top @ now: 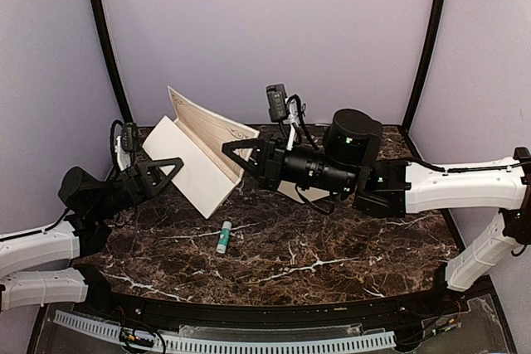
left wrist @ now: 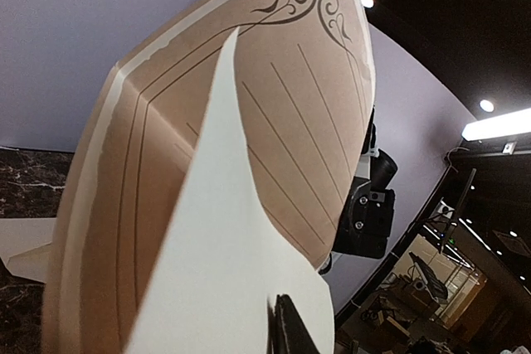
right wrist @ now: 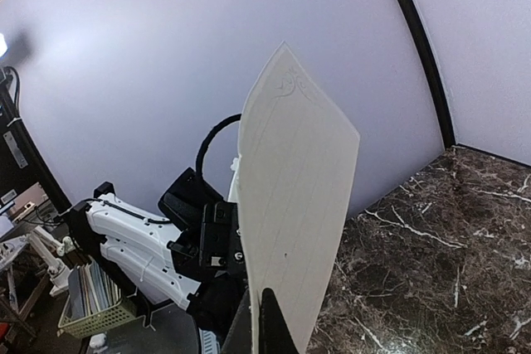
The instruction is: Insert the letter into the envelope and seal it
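Note:
The letter (top: 212,123), a cream sheet with a brown ornate border, stands tilted above the table. My right gripper (top: 229,152) is shut on its right edge. In the right wrist view the letter (right wrist: 294,205) rises from between the gripper (right wrist: 262,327) fingers. The letter's folded panel, plain pale cream on its back, slopes down above the table. My left gripper (top: 172,167) is closing on its left edge. In the left wrist view the letter's folded panel stands in front of its lined side (left wrist: 286,105), and one finger (left wrist: 290,333) presses on the panel.
A green and white glue stick (top: 223,237) lies on the dark marble table (top: 332,254) in front of the letter. A piece of white paper (top: 304,194) shows under the right arm. Lilac walls close in the back and sides.

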You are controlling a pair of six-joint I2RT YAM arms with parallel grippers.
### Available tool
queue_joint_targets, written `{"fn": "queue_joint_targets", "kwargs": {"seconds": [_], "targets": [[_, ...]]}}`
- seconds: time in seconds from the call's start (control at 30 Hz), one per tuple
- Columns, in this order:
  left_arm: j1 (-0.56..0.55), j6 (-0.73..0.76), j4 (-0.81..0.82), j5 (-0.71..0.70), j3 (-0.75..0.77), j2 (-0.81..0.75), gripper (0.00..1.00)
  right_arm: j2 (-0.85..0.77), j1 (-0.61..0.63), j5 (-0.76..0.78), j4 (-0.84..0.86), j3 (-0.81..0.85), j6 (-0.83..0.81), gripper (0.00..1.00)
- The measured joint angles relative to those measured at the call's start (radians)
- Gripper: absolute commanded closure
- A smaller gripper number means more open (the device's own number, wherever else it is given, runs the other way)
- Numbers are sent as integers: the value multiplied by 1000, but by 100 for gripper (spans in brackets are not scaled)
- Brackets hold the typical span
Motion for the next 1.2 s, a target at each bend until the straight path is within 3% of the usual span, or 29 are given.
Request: {"fn": "queue_joint_targets", "kwargs": {"seconds": [0.07, 0.2, 0.43, 0.53, 0.7, 0.87, 1.2], "targets": [[0, 0, -2, -1, 0, 0, 98, 0, 0, -15, 1, 0, -18, 100], [0, 4, -31, -5, 9, -5, 100, 0, 1, -46, -23, 0, -83, 74], [0, 62, -151, -4, 61, -32, 100, -50, 0, -56, -198, 2, -215, 36], [0, 108, -214, 2, 98, -34, 100, -115, -14, -80, -253, 0, -238, 27], [0, 195, -316, 27, 156, -26, 100, -300, -66, -134, -277, -30, -253, 27], [0, 254, -380, 81, 204, 16, 100, -423, -135, -92, -273, -46, -234, 33], [-81, 321, -435, 164, 311, 139, 100, -179, -171, -108, -377, 21, -222, 33]]}}
